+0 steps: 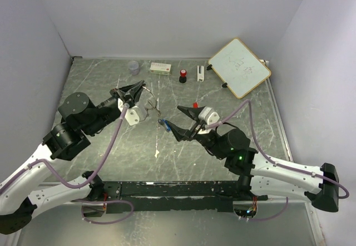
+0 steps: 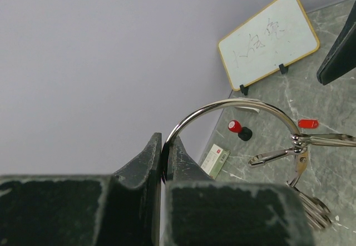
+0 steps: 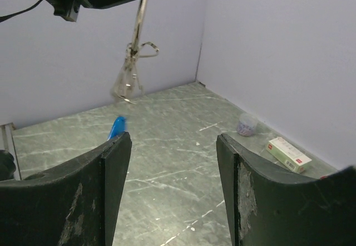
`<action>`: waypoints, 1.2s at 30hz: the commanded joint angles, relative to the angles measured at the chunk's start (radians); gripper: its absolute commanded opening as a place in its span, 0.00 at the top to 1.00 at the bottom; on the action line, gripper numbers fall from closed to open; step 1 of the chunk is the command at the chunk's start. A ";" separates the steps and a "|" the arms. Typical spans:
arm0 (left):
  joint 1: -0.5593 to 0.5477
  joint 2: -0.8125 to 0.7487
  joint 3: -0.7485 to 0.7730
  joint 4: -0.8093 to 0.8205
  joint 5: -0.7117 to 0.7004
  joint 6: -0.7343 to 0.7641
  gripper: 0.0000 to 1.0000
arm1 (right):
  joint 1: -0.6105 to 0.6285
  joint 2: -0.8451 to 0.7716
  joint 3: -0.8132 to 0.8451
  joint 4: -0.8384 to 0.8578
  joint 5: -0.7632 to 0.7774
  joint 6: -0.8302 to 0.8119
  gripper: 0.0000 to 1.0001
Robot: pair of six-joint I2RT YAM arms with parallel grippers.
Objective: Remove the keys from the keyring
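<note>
Gripping the keyring (image 2: pixel 233 106), left pincer (image 2: pixel 164 157) closed on its wire, right pincer (image 3: pixel 172 143) wide and empty, one blue key (image 3: pixel 117 127) partly hidden behind it, one red key (image 2: pixel 307 123) on table (image 1: pixel 139 157)

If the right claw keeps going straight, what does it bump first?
Probably the dangling keyring, hanging just beyond the right gripper's fingertip. The blue key lies well below, on the table, though depth is unclear.
</note>
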State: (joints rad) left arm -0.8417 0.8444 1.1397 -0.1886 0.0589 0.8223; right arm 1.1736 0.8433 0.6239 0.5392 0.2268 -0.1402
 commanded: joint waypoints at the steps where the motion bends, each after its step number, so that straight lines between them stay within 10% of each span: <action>1: -0.004 0.008 0.032 0.011 0.029 0.000 0.93 | 0.003 0.016 -0.008 0.072 -0.045 0.017 0.37; 36: -0.004 -0.018 -0.019 0.061 0.028 -0.002 0.93 | 0.003 0.128 0.032 0.142 -0.045 0.019 0.43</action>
State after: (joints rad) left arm -0.8417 0.8429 1.1309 -0.1829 0.0738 0.8227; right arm 1.1736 0.9680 0.6254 0.6460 0.1688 -0.1165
